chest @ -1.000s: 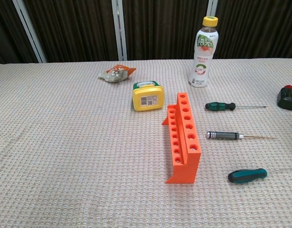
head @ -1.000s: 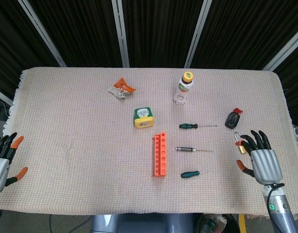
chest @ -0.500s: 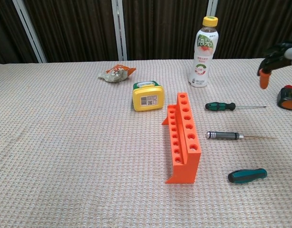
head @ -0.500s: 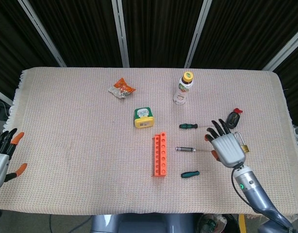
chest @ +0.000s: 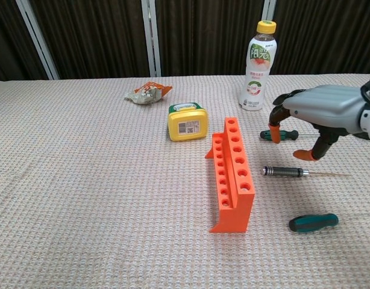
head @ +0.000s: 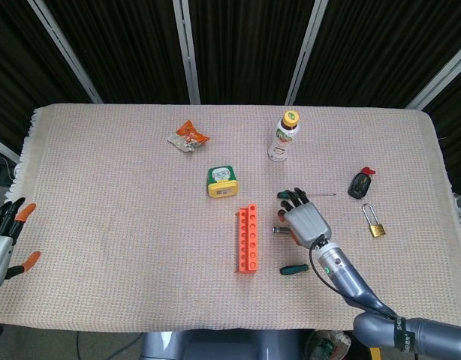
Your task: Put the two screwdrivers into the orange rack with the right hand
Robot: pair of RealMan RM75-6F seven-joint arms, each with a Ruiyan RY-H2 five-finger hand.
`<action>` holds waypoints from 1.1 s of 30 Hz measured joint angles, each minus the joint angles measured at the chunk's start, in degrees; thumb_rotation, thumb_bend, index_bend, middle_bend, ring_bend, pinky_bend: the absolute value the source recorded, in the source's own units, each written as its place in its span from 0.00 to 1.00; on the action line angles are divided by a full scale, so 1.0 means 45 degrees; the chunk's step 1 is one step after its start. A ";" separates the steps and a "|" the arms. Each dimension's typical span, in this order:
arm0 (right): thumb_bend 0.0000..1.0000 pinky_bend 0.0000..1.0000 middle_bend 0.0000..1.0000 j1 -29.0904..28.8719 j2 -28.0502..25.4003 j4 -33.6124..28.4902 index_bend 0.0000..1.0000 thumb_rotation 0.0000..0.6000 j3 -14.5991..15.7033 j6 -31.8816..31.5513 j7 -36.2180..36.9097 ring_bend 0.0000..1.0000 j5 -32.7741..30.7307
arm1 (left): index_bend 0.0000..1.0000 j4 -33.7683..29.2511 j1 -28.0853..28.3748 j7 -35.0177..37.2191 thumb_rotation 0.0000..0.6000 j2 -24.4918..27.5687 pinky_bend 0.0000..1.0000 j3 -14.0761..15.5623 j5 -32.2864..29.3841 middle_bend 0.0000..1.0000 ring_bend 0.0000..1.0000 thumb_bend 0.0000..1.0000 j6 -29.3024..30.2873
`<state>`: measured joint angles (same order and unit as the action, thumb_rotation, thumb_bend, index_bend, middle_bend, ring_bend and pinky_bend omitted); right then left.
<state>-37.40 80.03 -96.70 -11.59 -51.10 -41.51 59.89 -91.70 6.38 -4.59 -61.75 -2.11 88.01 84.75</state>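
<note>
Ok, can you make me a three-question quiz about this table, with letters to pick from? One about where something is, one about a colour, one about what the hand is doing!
1. Where is the yellow tub?
A. Behind the orange rack
B. Beside the padlock
C. Under the bottle

2. What colour is the bottle cap?
A. Blue
B. Yellow
C. Red

3. What is the right robot hand doing?
A. Gripping the rack
B. Holding the bottle
C. Hovering open over the screwdrivers

Answers: 1 A, it sits just beyond the rack's far end. 2 B, the cap is yellow. 3 C, its fingers are spread and hold nothing.
</note>
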 measured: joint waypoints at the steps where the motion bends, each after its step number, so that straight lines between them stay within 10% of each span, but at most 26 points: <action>1: 0.32 0.00 0.21 -0.0095 0.0069 0.0043 0.42 1.00 -0.0004 0.0038 -0.0069 0.00 -0.0188 | 0.09 0.0004 -0.0001 0.0009 1.00 0.0001 0.00 -0.0002 -0.0008 0.00 0.00 0.24 0.0002; 33: 0.33 0.00 0.14 -0.2541 0.1331 0.1773 0.41 1.00 0.1059 0.0929 0.0466 0.00 -0.4656 | 0.09 0.0201 0.0016 0.0194 1.00 -0.0015 0.00 0.0012 -0.0172 0.00 0.00 0.24 -0.0057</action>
<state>-48.84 86.02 -88.72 -6.82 -46.92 -39.42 38.94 -90.80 6.45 -3.71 -61.82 -2.05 87.24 84.49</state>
